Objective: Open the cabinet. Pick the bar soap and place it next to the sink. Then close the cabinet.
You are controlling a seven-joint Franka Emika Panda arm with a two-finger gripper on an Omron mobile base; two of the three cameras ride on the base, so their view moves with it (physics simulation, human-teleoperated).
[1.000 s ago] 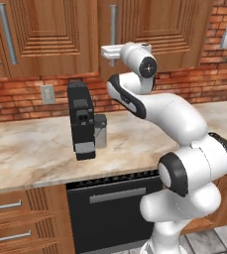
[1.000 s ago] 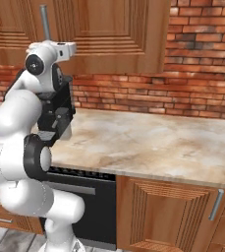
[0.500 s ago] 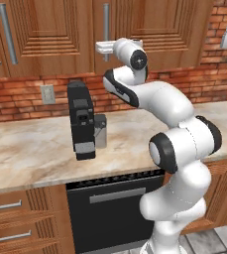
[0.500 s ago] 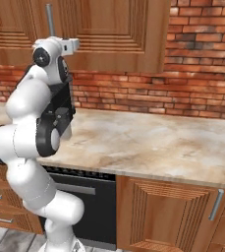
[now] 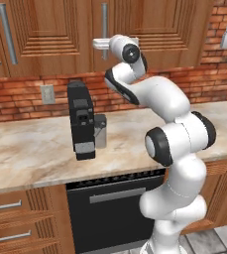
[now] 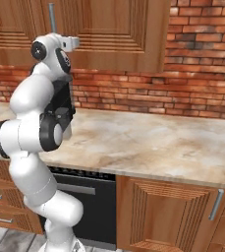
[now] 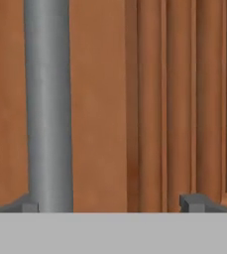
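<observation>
The cabinet [image 5: 149, 30] is a brown wooden wall unit above the counter, and its raised-panel door [image 6: 119, 29] is closed. A long vertical silver handle [image 5: 104, 25] [image 6: 51, 17] [image 7: 48, 104] runs down the door. My gripper [image 5: 99, 43] [image 6: 70, 43] [image 7: 110, 204] is open and raised right up to the lower part of that handle, holding nothing. In the hand view the bar stands just above the left fingertip [image 7: 29, 205], with a wide gap to the right one. The bar soap is hidden. The sink is out of view.
A black coffee machine [image 5: 81, 119] stands on the marble counter [image 6: 148, 142] below the gripper, against the brick wall [image 6: 197, 93]. More wall cabinets with bar handles [image 5: 6, 30] hang to the left. Below the counter are an oven front [image 5: 115, 208] and drawers [image 5: 11, 218].
The arm has stretched upward and the hand has moved left and slightly up, and the door has swung toward shut with it. The jaws stay wide open.
</observation>
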